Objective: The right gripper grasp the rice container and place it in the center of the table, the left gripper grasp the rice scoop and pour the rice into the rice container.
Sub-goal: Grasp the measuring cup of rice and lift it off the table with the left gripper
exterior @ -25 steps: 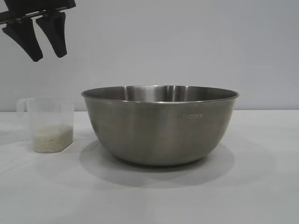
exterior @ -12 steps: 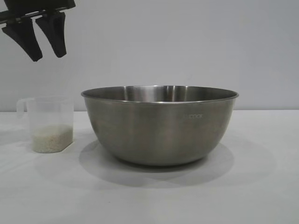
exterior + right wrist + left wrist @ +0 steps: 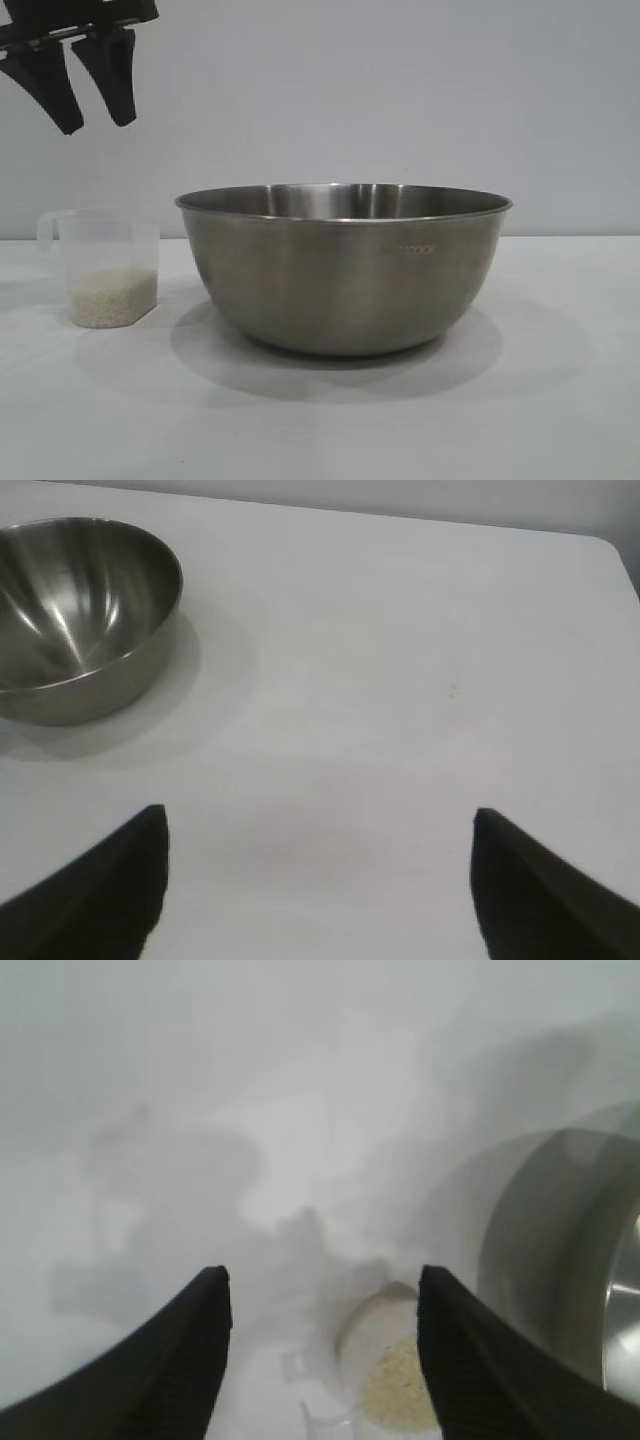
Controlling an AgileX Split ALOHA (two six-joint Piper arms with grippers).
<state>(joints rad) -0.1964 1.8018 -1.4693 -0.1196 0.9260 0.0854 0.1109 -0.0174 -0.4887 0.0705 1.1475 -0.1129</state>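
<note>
The steel rice container (image 3: 343,268) stands upright in the middle of the white table (image 3: 560,400); its inside shows empty in the right wrist view (image 3: 75,615). The translucent rice scoop (image 3: 101,265) stands to its left, apart from it, with a pale layer of rice (image 3: 113,298) at its bottom. My left gripper (image 3: 95,125) hangs open and empty high above the scoop; in the left wrist view the scoop (image 3: 390,1380) lies below, between the fingers (image 3: 190,1360). My right gripper (image 3: 320,815) is open and empty over bare table, away from the rice container; it is out of the exterior view.
A plain grey wall (image 3: 400,90) stands behind the table. The table's far corner (image 3: 605,545) shows in the right wrist view.
My left gripper has shifted very slightly left and down. The rice container and the scoop have not moved.
</note>
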